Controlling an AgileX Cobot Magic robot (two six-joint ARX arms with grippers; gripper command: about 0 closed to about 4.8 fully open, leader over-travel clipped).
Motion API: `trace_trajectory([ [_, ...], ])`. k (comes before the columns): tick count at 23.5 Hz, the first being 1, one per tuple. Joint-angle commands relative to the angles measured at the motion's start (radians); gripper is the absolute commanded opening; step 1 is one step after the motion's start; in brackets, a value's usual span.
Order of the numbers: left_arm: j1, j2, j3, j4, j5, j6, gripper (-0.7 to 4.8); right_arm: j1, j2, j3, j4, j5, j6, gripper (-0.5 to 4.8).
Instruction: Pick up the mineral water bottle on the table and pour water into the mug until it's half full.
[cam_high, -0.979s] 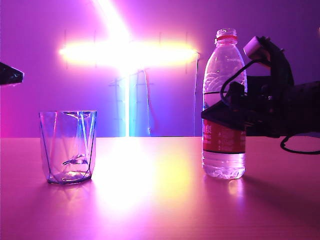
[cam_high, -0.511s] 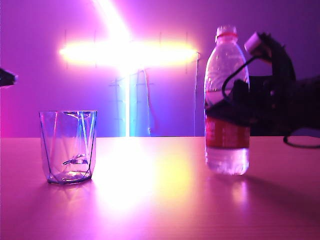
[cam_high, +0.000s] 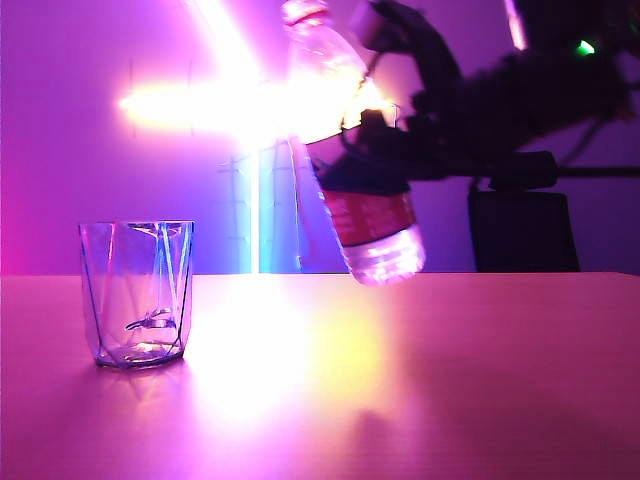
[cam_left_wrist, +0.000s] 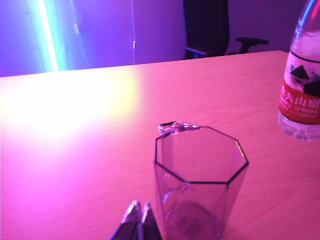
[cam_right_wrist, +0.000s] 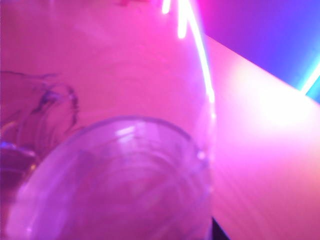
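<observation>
One bottle (cam_high: 355, 170) is up in the air, clear of the table (cam_high: 450, 380), tipped so its neck leans over toward the glass (cam_high: 137, 293), which stands well apart on the left side. The right claw (cam_high: 375, 165) is clamped around the bottle's middle, just above the red label, with the dark arm stretching back to the right. That looks a sensible place to hold it: thin ribbed plastic like that should give under a squeeze, and with water (cam_high: 385, 255) sloshing in the lower part the weight will likely shift as it tilts. I'd guess it's light but a bit slick. The glass looks hard, breakable and empty; a knock from the bottle could tip it.

The left claw (cam_left_wrist: 138, 220) hangs just beside the glass on the near side, its tips pressed together, gripping nothing. In its view the bottle (cam_left_wrist: 302, 95) shows off beyond the glass (cam_left_wrist: 200, 180).
</observation>
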Motion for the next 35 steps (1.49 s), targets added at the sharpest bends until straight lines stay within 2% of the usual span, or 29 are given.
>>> trace_trajectory([
  [1, 0.003, 0.002, 0.004, 0.013, 0.003, -0.003, -0.02, 0.053, 0.020, 0.090, -0.066, 0.070, -0.158, 2.77],
  [5, 0.001, 0.002, 0.004, 0.013, 0.003, -0.003, -0.02, 0.105, 0.092, 0.184, -0.152, 0.160, -0.300, 2.77],
  [8, 0.001, 0.002, 0.004, 0.013, 0.003, -0.003, -0.02, 0.132, 0.131, 0.216, -0.153, 0.201, -0.378, 2.77],
  [12, 0.001, 0.002, 0.004, 0.013, 0.003, -0.003, -0.02, 0.169, 0.170, 0.244, -0.151, 0.290, -0.548, 2.77],
  [15, 0.001, 0.002, 0.004, 0.013, 0.003, -0.003, -0.02, 0.176, 0.191, 0.267, -0.151, 0.319, -0.592, 2.77],
  [18, 0.001, 0.002, 0.004, 0.013, 0.003, -0.003, -0.02, 0.180, 0.203, 0.283, -0.151, 0.378, -0.698, 2.78],
  [23, 0.001, 0.002, 0.004, 0.013, 0.003, -0.003, -0.02, 0.180, 0.203, 0.283, -0.152, 0.414, -0.784, 2.78],
  [28, 0.001, 0.002, 0.004, 0.013, 0.003, -0.003, -0.02, 0.181, 0.203, 0.283, -0.147, 0.499, -0.906, 2.78],
  [35, 0.001, 0.002, 0.004, 0.013, 0.003, -0.003, -0.02, 0.181, 0.203, 0.285, -0.121, 0.532, -0.935, 2.78],
])
